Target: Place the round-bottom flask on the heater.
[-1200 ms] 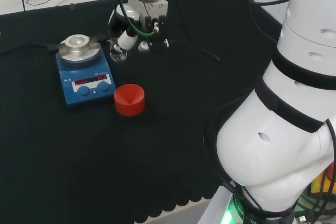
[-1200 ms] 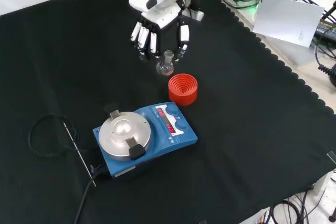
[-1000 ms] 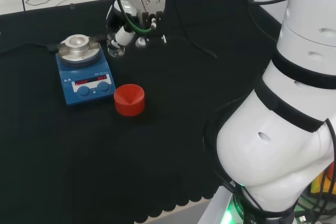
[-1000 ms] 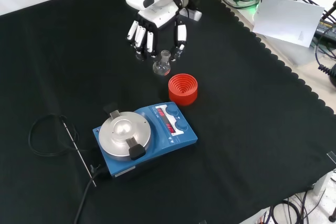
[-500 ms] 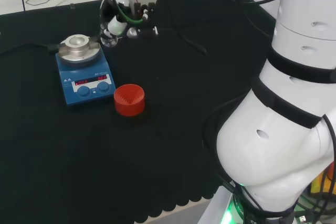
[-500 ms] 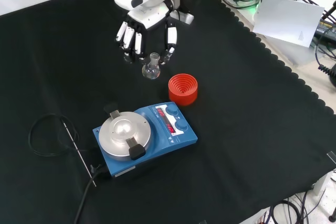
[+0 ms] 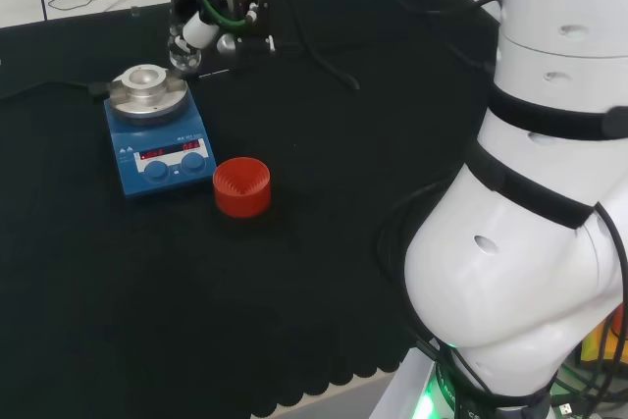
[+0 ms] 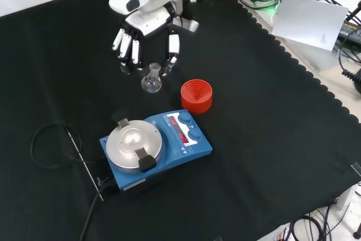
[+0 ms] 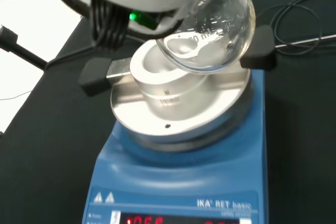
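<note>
In the front view, a black cable (image 8: 51, 145) loops on the counter (image 8: 271, 139) left of the heater (image 8: 155, 149), and a thin metal rod (image 8: 84, 162) lies between the two. The heater is a blue box with a round silver plate (image 8: 134, 143) on top. Above the heater in this view, the hand (image 8: 141, 26) hangs fingers down, pinching the neck of the flask (image 8: 150, 81) and holding it off the cloth. In the wrist view the flask's clear round bulb hangs just over the plate's raised middle, apart from it. A red ribbed ring (image 8: 196, 95) stands on the counter just up and right of the heater.
</note>
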Available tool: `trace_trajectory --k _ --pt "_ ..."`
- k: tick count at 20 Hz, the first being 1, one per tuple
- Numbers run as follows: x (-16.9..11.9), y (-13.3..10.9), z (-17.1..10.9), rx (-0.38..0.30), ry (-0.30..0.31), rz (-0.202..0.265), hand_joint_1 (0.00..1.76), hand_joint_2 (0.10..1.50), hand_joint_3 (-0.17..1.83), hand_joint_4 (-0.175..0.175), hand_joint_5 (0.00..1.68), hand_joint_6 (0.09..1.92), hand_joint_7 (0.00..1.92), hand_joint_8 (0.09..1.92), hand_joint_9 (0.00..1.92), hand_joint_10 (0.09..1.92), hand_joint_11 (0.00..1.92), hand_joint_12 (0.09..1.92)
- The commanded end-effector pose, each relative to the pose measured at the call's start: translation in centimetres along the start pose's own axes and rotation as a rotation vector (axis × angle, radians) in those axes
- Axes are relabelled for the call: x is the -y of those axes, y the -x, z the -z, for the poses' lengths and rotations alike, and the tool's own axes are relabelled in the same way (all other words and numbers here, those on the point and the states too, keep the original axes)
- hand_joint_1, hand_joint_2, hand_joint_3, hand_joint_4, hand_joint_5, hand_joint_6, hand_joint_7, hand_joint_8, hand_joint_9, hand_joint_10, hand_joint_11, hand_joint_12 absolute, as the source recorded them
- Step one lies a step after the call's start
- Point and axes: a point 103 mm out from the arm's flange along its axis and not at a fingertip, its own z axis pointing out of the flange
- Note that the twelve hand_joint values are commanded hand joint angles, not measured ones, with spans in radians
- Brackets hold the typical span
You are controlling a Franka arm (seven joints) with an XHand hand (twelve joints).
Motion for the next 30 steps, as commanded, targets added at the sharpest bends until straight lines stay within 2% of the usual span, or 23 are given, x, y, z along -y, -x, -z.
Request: trace_trajectory --k 1,10,30 --pt "-2.9 -0.5 -1.0 -0.025 -0.036 -0.016 1.12 0.6 0.82 0.175 1.2 0.87 0.7 0.65 0.86 0.53 0.59 1.27" --pt "-5.8 -1.2 -2.0 -0.024 -0.049 -0.005 1.12 0.6 0.82 0.175 1.2 0.87 0.7 0.65 0.86 0.53 0.6 1.27" --pt "-9.0 -1.9 -4.0 -0.023 -0.08 0.029 1.12 0.6 0.82 0.175 1.2 0.88 0.7 0.66 0.87 0.53 0.61 1.26"
